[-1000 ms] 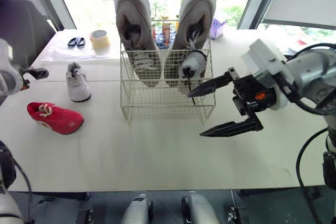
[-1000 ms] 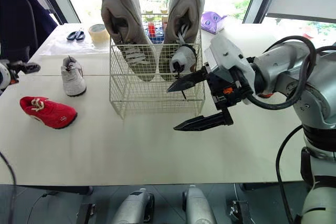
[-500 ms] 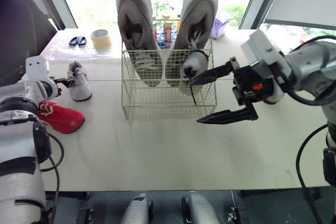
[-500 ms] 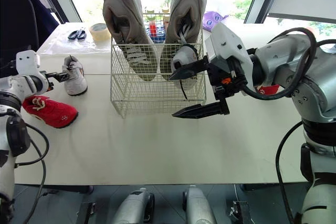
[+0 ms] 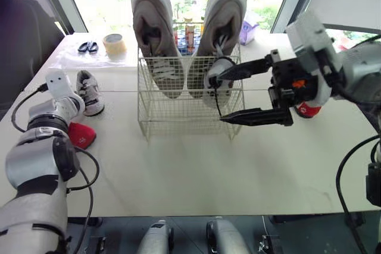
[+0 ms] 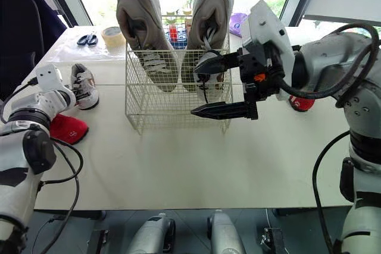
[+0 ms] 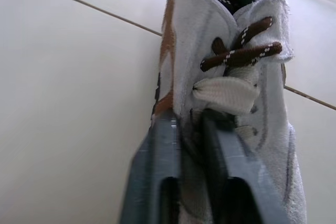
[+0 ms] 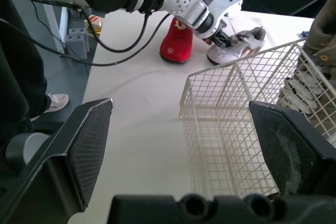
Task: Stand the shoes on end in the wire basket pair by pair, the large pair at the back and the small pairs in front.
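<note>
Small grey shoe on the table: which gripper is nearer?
Left. The left gripper is right at the small grey shoe, jaws closed on its upper. The right gripper hangs open at the front right of the wire basket, across it from the shoe.

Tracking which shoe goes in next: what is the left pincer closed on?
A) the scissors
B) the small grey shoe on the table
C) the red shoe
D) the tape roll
B: the left wrist view shows the left pincer clamped on the small grey shoe.
</note>
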Action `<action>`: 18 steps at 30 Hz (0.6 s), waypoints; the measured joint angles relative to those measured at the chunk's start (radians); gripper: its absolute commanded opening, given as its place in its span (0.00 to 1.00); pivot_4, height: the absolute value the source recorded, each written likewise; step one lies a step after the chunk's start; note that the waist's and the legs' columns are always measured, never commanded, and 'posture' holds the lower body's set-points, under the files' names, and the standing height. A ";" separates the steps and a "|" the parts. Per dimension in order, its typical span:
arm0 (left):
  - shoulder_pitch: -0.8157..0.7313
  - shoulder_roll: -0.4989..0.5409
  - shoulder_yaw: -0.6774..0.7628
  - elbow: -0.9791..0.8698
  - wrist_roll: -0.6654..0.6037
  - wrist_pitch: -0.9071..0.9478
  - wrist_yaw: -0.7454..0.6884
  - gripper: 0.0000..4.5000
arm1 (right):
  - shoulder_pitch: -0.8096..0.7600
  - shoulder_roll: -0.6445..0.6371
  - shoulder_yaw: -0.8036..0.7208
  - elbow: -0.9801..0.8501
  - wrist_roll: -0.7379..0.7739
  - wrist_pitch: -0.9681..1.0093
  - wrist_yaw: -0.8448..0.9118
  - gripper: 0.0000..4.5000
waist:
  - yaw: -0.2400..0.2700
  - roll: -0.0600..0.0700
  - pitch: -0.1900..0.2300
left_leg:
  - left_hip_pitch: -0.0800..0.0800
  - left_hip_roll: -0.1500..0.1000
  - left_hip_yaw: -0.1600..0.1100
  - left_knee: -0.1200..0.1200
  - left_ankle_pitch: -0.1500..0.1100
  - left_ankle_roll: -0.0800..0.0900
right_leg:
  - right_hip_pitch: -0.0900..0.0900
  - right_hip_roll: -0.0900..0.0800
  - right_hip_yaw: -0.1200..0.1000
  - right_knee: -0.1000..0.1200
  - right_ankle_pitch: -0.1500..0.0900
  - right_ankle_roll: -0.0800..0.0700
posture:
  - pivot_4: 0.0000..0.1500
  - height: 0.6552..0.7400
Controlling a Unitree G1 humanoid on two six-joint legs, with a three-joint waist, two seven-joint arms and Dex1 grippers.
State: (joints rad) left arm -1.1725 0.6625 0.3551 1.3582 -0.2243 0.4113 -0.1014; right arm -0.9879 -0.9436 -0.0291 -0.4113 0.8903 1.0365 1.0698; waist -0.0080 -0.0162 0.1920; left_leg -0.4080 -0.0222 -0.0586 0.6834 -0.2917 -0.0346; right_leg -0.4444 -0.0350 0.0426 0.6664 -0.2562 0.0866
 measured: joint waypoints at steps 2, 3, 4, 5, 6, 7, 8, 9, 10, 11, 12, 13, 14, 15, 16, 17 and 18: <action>0.000 -0.002 0.015 0.000 0.003 -0.001 0.000 0.01 | 0.001 -0.003 -0.005 -0.001 0.006 0.006 -0.012 1.00 | 0.000 0.000 0.000 | 0.000 0.000 0.000 0.000 0.000 0.000 | 0.000 0.000 0.000 0.000 0.000 0.000 | 1.00 1.00; -0.001 -0.002 0.021 0.000 0.003 0.000 -0.002 0.01 | 0.002 -0.004 -0.009 -0.002 0.007 0.006 -0.016 1.00 | 0.000 0.000 0.000 | 0.000 -0.001 0.000 0.000 0.000 0.000 | 0.000 0.000 0.000 0.000 0.000 0.000 | 1.00 1.00; -0.003 -0.001 0.027 0.000 0.002 0.001 -0.003 0.01 | 0.005 -0.006 -0.012 -0.004 0.008 0.006 -0.021 1.00 | 0.001 0.000 0.000 | 0.000 -0.001 0.000 0.000 0.000 0.000 | 0.000 0.000 0.000 0.000 0.000 0.000 | 1.00 1.00; -0.005 0.000 0.035 0.000 0.001 0.003 -0.004 0.01 | 0.008 -0.009 -0.015 -0.006 0.008 0.006 -0.024 1.00 | 0.001 0.000 0.000 | 0.000 -0.001 0.000 0.000 0.000 0.000 | 0.000 0.000 0.000 0.000 0.000 0.000 | 1.00 1.00; -0.010 0.002 0.045 0.001 -0.002 0.011 -0.006 0.01 | 0.011 -0.010 -0.016 -0.007 0.008 0.005 -0.026 1.00 | 0.001 0.000 0.000 | 0.000 -0.001 0.000 0.000 0.000 0.000 | 0.000 0.000 0.000 0.000 0.000 0.000 | 1.00 1.00; -0.017 0.003 0.058 0.003 -0.006 0.019 -0.006 0.01 | 0.015 -0.010 -0.016 -0.007 0.008 0.004 -0.029 1.00 | 0.001 0.000 0.000 | 0.000 -0.001 0.000 0.000 0.000 0.000 | 0.000 0.000 0.000 0.000 0.000 0.000 | 1.00 1.00; -0.027 0.003 0.071 0.005 -0.013 0.028 -0.006 0.01 | 0.020 -0.010 -0.016 -0.007 0.007 0.002 -0.033 1.00 | 0.001 -0.001 0.000 | 0.000 -0.001 0.000 0.000 0.000 0.000 | 0.000 0.000 0.000 0.000 0.000 0.000 | 1.00 1.00; -0.039 0.004 0.082 0.005 -0.022 0.039 -0.006 0.01 | 0.026 -0.010 -0.016 -0.007 0.007 -0.001 -0.034 1.00 | 0.000 -0.001 0.000 | -0.001 -0.001 0.000 0.000 0.000 0.000 | 0.000 0.000 -0.001 0.000 0.000 0.000 | 1.00 1.00; -0.053 0.006 0.092 0.005 -0.028 0.049 -0.005 0.01 | 0.030 -0.010 -0.016 -0.007 0.006 -0.005 -0.034 1.00 | 0.000 -0.001 0.000 | -0.001 -0.001 0.000 0.000 0.000 0.000 | 0.000 0.000 -0.001 0.000 0.000 0.000 | 1.00 1.00; -0.074 0.013 0.098 0.005 -0.035 0.072 -0.001 0.01 | 0.033 -0.010 -0.016 -0.006 0.004 -0.012 -0.034 1.00 | -0.002 -0.002 0.000 | -0.001 0.000 -0.001 0.000 0.000 0.000 | 0.000 0.000 -0.001 0.000 0.000 0.000 | 1.00 1.00; -0.101 0.026 0.104 0.003 -0.045 0.095 0.004 0.01 | 0.034 -0.009 -0.016 -0.005 -0.001 -0.020 -0.033 1.00 | -0.003 -0.002 0.001 | -0.001 0.000 0.000 0.000 0.000 0.000 | -0.001 0.000 -0.001 0.000 0.000 0.000 | 1.00 1.00; -0.122 0.038 0.106 -0.009 -0.049 0.120 0.006 0.01 | 0.034 -0.008 -0.015 -0.001 -0.004 -0.029 -0.031 1.00 | -0.005 -0.002 0.001 | -0.001 0.000 0.000 0.000 0.000 0.000 | -0.001 0.000 -0.001 0.000 0.000 0.000 | 1.00 1.00; -0.142 0.049 0.108 -0.034 -0.052 0.146 0.010 0.01 | 0.035 -0.007 -0.014 0.006 -0.009 -0.042 -0.027 1.00 | -0.008 -0.002 0.001 | -0.001 0.000 0.000 0.000 0.000 0.000 | -0.001 0.000 0.000 0.000 0.000 0.000 | 1.00 1.00; -0.153 0.055 0.108 -0.051 -0.057 0.156 0.013 0.01 | 0.035 -0.005 -0.013 0.009 -0.014 -0.049 -0.023 1.00 | -0.009 -0.002 0.001 | -0.001 0.000 0.000 0.000 0.000 0.000 | -0.001 0.000 0.000 0.000 0.000 0.000 | 1.00 1.00; -0.159 0.062 0.109 -0.077 -0.065 0.174 0.017 0.01 | 0.035 -0.002 -0.011 0.016 -0.018 -0.058 -0.019 1.00 | -0.011 -0.002 0.001 | -0.001 0.000 0.000 0.000 0.000 0.000 | -0.001 0.000 0.000 0.000 0.000 0.000 | 1.00 1.00; -0.159 0.067 0.112 -0.096 -0.072 0.190 0.020 0.01 | 0.037 0.000 -0.009 0.021 -0.023 -0.065 -0.015 1.00 | -0.011 -0.002 0.001 | 0.000 0.000 0.000 0.000 0.000 0.000 | -0.001 0.001 0.000 0.000 0.000 0.000 | 1.00 1.00; -0.153 0.070 0.112 -0.115 -0.077 0.208 0.022 0.01 | 0.040 0.001 -0.006 0.026 -0.026 -0.072 -0.011 1.00 | -0.011 -0.002 0.001 | 0.000 0.000 0.000 0.000 0.000 0.000 | -0.001 0.001 0.000 0.000 0.000 0.000 | 1.00 1.00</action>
State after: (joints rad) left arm -1.3254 0.7326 0.4675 1.2429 -0.3009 0.6191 -0.0790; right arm -0.9474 -0.9427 -0.0355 -0.3851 0.8646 0.9644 1.0583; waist -0.0186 -0.0184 0.1925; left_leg -0.4085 -0.0223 -0.0586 0.6832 -0.2915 -0.0349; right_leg -0.4454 -0.0344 0.0426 0.6668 -0.2560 0.0869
